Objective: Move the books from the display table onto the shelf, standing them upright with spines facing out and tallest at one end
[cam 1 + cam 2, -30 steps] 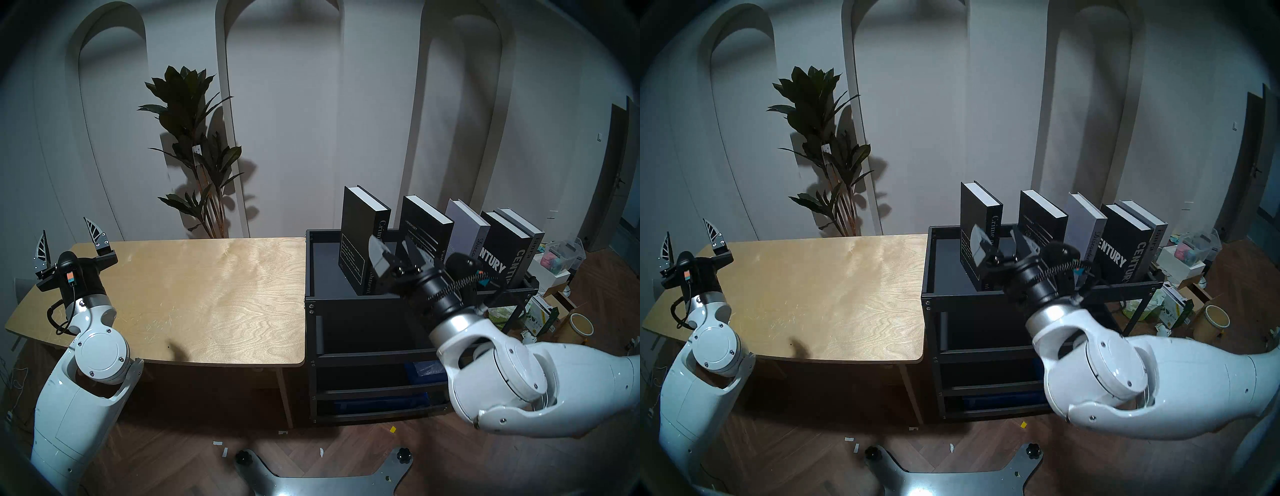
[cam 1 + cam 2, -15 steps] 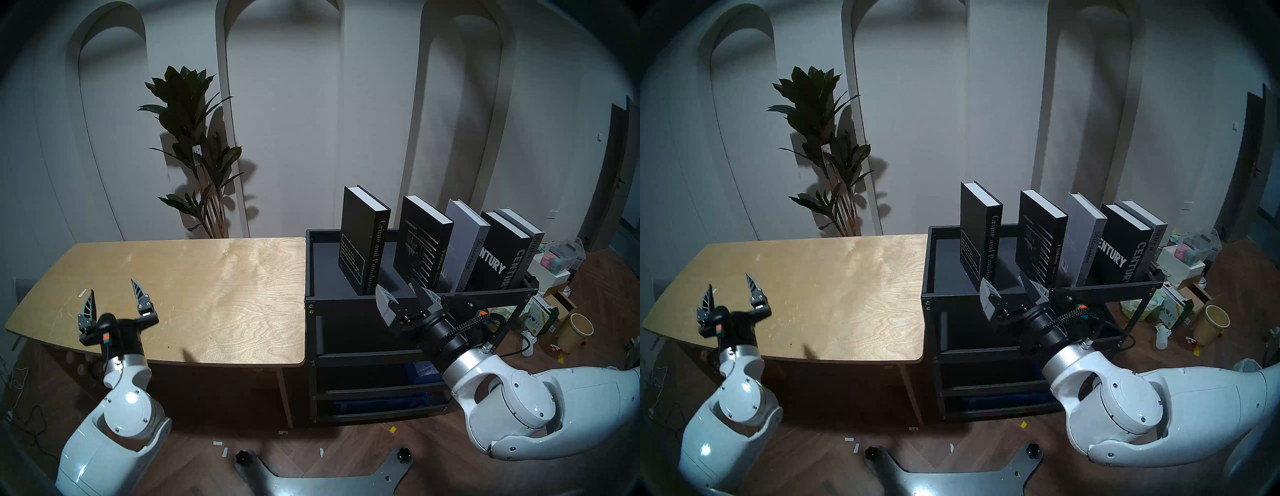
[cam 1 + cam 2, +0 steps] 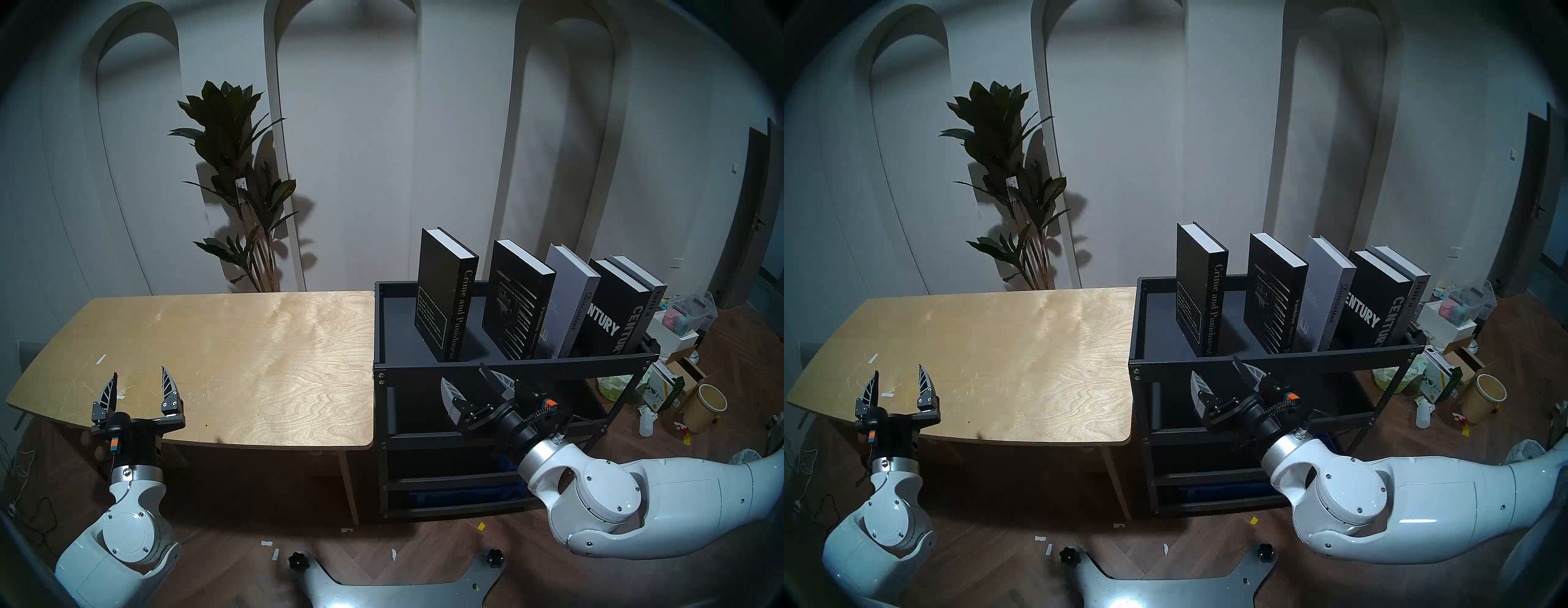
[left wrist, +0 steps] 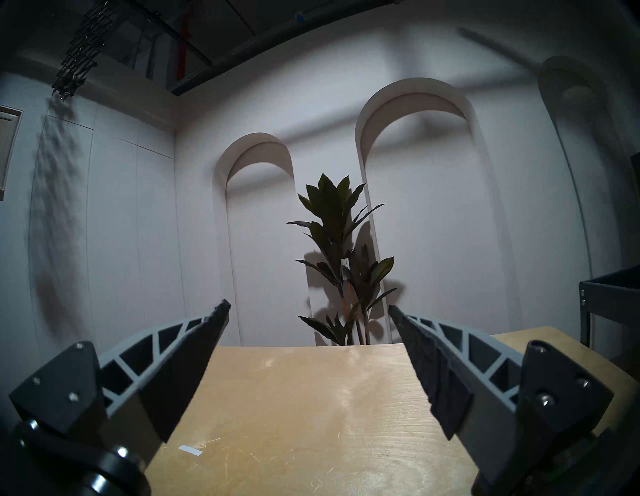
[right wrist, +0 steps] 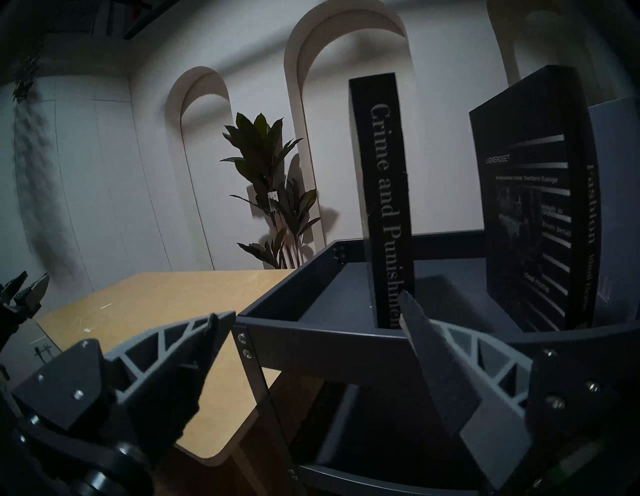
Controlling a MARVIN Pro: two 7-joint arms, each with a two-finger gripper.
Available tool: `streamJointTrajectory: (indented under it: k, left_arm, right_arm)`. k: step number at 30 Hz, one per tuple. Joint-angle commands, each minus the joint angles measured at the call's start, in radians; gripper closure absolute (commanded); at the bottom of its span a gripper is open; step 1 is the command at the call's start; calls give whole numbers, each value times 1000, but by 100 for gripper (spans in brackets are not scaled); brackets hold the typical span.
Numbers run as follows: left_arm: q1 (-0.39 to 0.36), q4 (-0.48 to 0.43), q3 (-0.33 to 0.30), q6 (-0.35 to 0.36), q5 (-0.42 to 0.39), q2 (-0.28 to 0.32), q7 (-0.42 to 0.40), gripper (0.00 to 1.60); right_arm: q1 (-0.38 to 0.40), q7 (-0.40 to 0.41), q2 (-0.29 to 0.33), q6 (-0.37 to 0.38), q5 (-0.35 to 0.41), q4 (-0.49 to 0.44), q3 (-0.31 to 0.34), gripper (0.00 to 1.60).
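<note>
Several books stand upright on the top tray of the black shelf (image 3: 509, 367), spines toward me: Crime and Punishment (image 3: 445, 297) apart at the left, then Fashion (image 3: 515, 297), grey Discontent (image 3: 566, 297), Century (image 3: 615, 310) and ianra (image 3: 649, 297) packed together. The right gripper (image 3: 462, 373) hangs open and holds nothing, just below and in front of the tray's front rim (image 5: 311, 332). The left gripper (image 3: 139, 372) stands open and holds nothing over the front left edge of the display table (image 3: 254, 361). The tabletop carries only small tape scraps.
A tall potted plant (image 3: 242, 191) stands behind the table. Boxes, a bin and a paper tub (image 3: 706, 407) clutter the floor right of the shelf. Blue items lie on the shelf's lower tiers. My base plate (image 3: 394, 590) is at the bottom.
Both arms dropped and pulled back toward me. The right gripper came down from in front of the books and sank below the tray rim. The left gripper came down to the table's front edge. The books stayed put.
</note>
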Motion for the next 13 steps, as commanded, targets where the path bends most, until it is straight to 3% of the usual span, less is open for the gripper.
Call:
streamJointTrajectory:
  k: [1, 13]
  left_arm:
    - [20, -27, -7, -53, -19, 29, -48, 0]
    - [79, -57, 20, -125, -91, 47, -143, 0]
  right_arm:
    - [44, 34, -115, 27, -13, 19, 4, 0]
    - [86, 52, -250, 79, -8, 116, -3, 0]
